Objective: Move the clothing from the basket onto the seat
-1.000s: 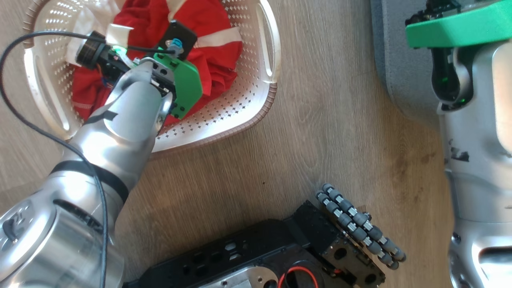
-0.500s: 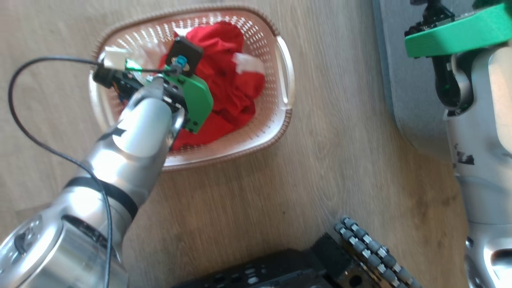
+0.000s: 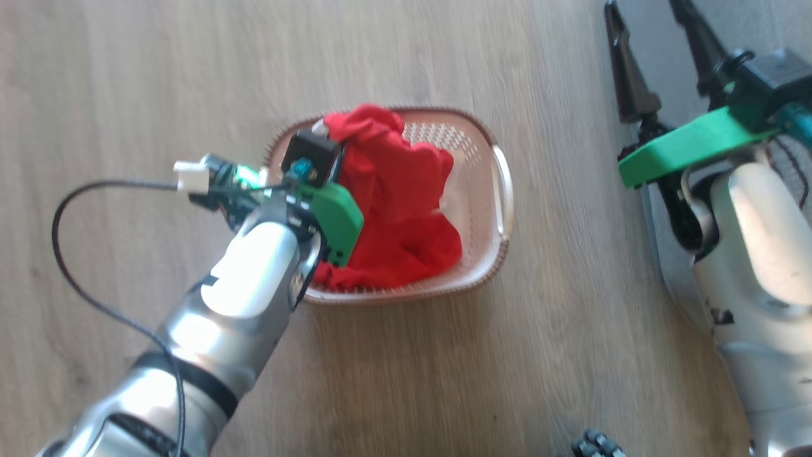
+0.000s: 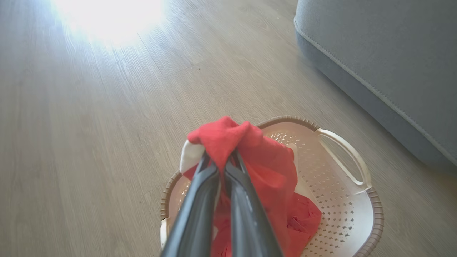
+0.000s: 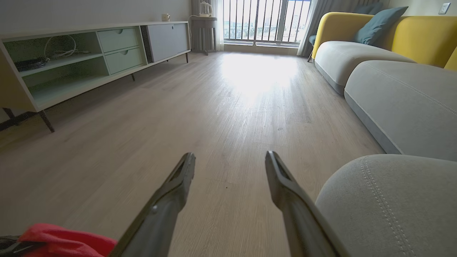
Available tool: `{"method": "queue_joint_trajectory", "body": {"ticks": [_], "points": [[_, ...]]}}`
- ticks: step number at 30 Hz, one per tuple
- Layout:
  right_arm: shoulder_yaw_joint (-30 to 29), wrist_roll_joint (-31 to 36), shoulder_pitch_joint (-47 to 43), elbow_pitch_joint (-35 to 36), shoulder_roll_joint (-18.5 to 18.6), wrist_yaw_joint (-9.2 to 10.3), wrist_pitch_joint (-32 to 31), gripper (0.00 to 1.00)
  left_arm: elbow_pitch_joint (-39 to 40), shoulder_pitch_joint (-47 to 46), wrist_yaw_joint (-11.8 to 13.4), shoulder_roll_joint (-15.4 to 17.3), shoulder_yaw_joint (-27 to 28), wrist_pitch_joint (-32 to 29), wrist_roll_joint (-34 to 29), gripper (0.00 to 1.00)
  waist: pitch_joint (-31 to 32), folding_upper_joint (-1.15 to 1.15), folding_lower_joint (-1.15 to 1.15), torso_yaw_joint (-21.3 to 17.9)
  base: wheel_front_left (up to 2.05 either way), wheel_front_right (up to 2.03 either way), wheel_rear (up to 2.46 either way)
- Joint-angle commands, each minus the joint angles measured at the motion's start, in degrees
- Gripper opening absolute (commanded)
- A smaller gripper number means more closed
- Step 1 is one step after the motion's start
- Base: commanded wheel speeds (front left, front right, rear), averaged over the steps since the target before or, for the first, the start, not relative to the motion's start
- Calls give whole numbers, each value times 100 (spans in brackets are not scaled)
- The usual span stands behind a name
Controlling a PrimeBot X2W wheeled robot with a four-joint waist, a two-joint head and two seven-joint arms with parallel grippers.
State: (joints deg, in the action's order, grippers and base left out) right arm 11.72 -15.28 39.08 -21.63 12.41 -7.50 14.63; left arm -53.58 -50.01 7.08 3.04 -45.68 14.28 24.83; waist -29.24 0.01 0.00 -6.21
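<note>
The cream basket (image 3: 499, 190) stands on the wood floor, with the red clothing (image 3: 399, 209) bunched up inside it. My left gripper (image 4: 222, 165) is shut on a fold of the red clothing (image 4: 228, 137), pulled up into a peak above the basket (image 4: 342, 150). A white piece (image 4: 188, 156) shows beside the fingers. My right gripper (image 3: 644, 19) is open and holds nothing, over the edge of the grey seat (image 4: 385, 53). In the right wrist view its fingers (image 5: 178, 189) spread wide above the floor, with the seat (image 5: 392, 203) at the lower right.
A black cable (image 3: 70, 266) loops from my left wrist over the floor. A low cabinet (image 5: 89, 57) lines the left wall and a yellow-backed sofa (image 5: 414, 32) with grey cushions runs along the right. A roller wheel of my base (image 3: 596, 444) shows at the bottom edge.
The head camera has pulled back, so the basket looks smaller and more central. The left gripper has risen with the red clothing pinched in it. The right gripper's fingers have come into view.
</note>
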Motion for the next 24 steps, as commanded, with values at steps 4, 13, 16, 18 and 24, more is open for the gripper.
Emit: {"method": "queue_joint_trajectory", "body": {"ticks": [4, 13, 16, 18, 24], "points": [[145, -103, -384, -9, 59, 1, 37, 100, 499, 481, -28, 193, 492, 72, -144, 0, 1046, -1, 0, 509, 0, 0, 0], [348, -186, -888, -187, 26, 1, 37, 100, 1111, 1088, -175, 208, 1038, 72, -387, 0, 1828, -1, 0, 712, 0, 0, 0], [380, -216, -1050, -242, 6, 1, 37, 100, 1367, 1204, -235, 192, 1209, 72, -499, 0, 2032, -1, 0, 761, 0, 0, 0], [408, -232, -1147, -274, -8, 1, 37, 100, 1564, 1240, -277, 183, 1319, 72, -584, 0, 2129, -1, 0, 785, 0, 0, 0], [505, -240, -1367, -348, -38, 1, 37, 100, 2284, 1209, -361, 140, 1623, 72, -857, 0, 2314, -1, 0, 842, 0, 0, 0]]}}
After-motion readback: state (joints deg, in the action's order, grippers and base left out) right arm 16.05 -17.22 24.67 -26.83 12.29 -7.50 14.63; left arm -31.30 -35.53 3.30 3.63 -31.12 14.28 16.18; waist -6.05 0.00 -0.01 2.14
